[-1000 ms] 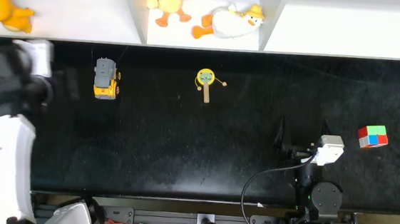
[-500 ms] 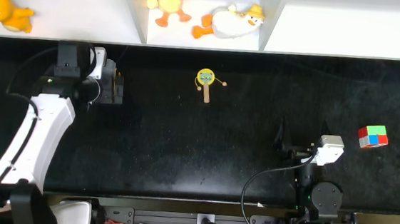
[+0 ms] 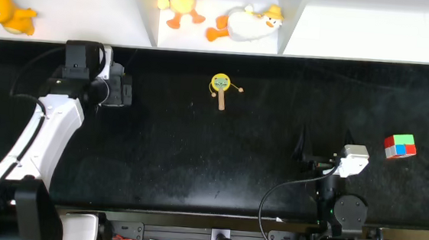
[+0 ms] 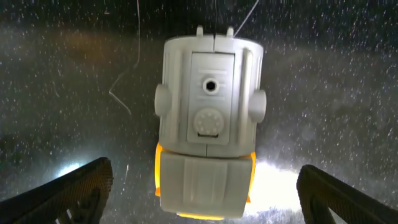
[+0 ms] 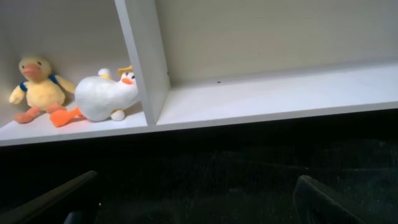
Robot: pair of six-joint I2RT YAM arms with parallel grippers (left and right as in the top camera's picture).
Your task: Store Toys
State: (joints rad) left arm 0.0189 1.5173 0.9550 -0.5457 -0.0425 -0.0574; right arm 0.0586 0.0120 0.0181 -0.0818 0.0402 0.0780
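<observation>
Toy truck [image 4: 207, 118] between spread left claw [image 4: 202, 186] fingers, covered by claw overhead

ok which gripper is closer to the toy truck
Left. The left gripper hangs right over the toy truck, open around it; the right gripper sits far off across the table.

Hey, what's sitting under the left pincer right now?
A grey-and-yellow toy truck on the black mat, between the open fingers of the left pincer. Its body hides its wheels and the mat beneath.

Black speckled tabletop [image 3: 196, 157], fine pale scratches [image 4: 118, 99]
</observation>
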